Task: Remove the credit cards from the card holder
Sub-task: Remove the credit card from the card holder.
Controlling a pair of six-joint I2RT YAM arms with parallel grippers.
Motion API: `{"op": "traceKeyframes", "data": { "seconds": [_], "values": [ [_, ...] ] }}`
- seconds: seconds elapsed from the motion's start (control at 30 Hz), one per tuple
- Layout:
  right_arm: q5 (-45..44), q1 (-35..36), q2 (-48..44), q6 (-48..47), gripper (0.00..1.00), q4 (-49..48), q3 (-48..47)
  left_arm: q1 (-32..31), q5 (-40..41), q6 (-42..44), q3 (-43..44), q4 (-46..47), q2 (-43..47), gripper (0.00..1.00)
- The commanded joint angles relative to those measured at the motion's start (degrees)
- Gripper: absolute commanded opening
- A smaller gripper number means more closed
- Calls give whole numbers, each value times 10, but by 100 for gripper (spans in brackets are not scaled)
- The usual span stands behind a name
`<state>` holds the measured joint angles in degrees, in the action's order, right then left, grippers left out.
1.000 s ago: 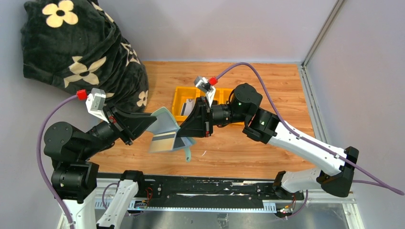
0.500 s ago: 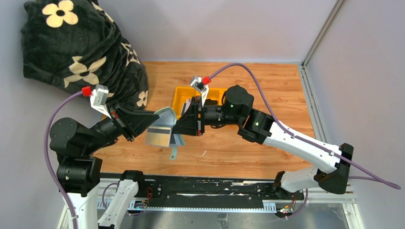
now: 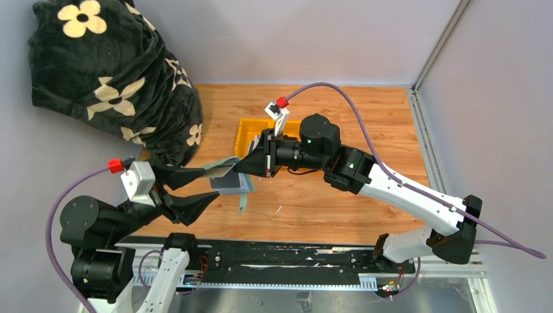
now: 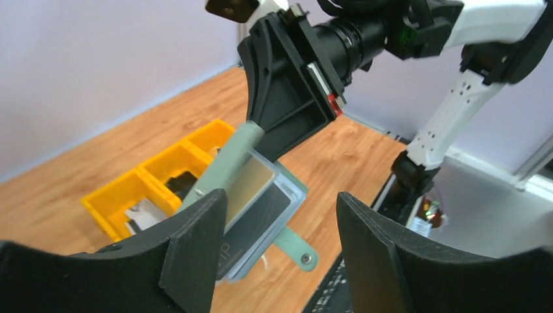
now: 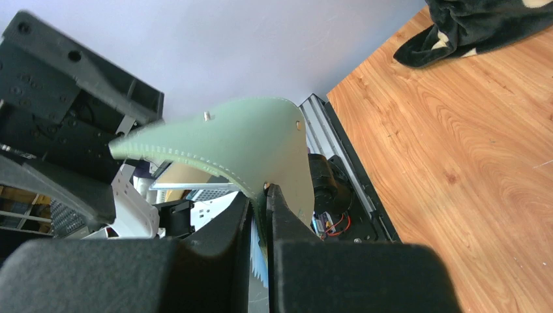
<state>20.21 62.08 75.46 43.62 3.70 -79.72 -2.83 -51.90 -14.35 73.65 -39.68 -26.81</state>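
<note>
1. Top external view:
   - The right gripper (image 3: 244, 167) was clamped on the right end of the card holder (image 3: 229, 184).
   - The card holder was held open above the wooden table (image 3: 339, 195), near its middle and just on the near side of the yellow tray (image 3: 246, 134).
   - A tan credit card (image 3: 220, 171) lay along the far left part of the holder.
   - The left gripper (image 3: 214, 182) stood at the holder's left end with its fingers spread wide, one on the far side and one on the near side. Contact with the card could not be determined.
   - A green strap (image 3: 244, 199) hung from the holder's near right corner.
   - A black flowered blanket (image 3: 111, 78) lay at the far left.

2. Left wrist view:
   - The left gripper's fingers (image 4: 189, 254) were wide apart, with no grip on anything evident.
   - Between the fingers, the holder showed the tan credit card (image 4: 251, 186) stacked beside a dark credit card (image 4: 257, 220).
   - The left-hand finger overlapped the cards' corner. It could not be told whether the two were touching.
   - The right gripper (image 4: 267, 127) pinched the holder's green cover from above.
   - The yellow tray (image 4: 114, 195) held small items too small to identify.

3. Right wrist view:
   - The right gripper (image 5: 261, 193) was nearly closed, with the green cover of the card holder (image 5: 241, 147) pinched between its fingers.
   - The cover arched away to the left.
</note>
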Motion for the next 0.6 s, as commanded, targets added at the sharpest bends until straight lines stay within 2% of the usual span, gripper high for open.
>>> {"op": "traceKeyframes", "data": {
  "seconds": [0.0,0.1,0.27,0.33,0.47,0.57],
  "values": [
    [2,-6,13,18,0,27,-50,-2,-3,120,-1,-28,29,67],
    [20,-6,21,17,0,32,-65,-2,26,170,-18,-35,46,62],
    [63,-4,29,-4,0,40,-86,-2,154,234,-55,-13,66,39],
    [79,-3,36,-18,0,54,-98,-2,184,231,-67,12,77,40],
    [123,-1,40,-42,0,56,-106,-2,194,215,-77,51,90,56],
    [143,0,42,-63,0,69,-116,-2,183,206,-73,50,83,59]
  ]
}}
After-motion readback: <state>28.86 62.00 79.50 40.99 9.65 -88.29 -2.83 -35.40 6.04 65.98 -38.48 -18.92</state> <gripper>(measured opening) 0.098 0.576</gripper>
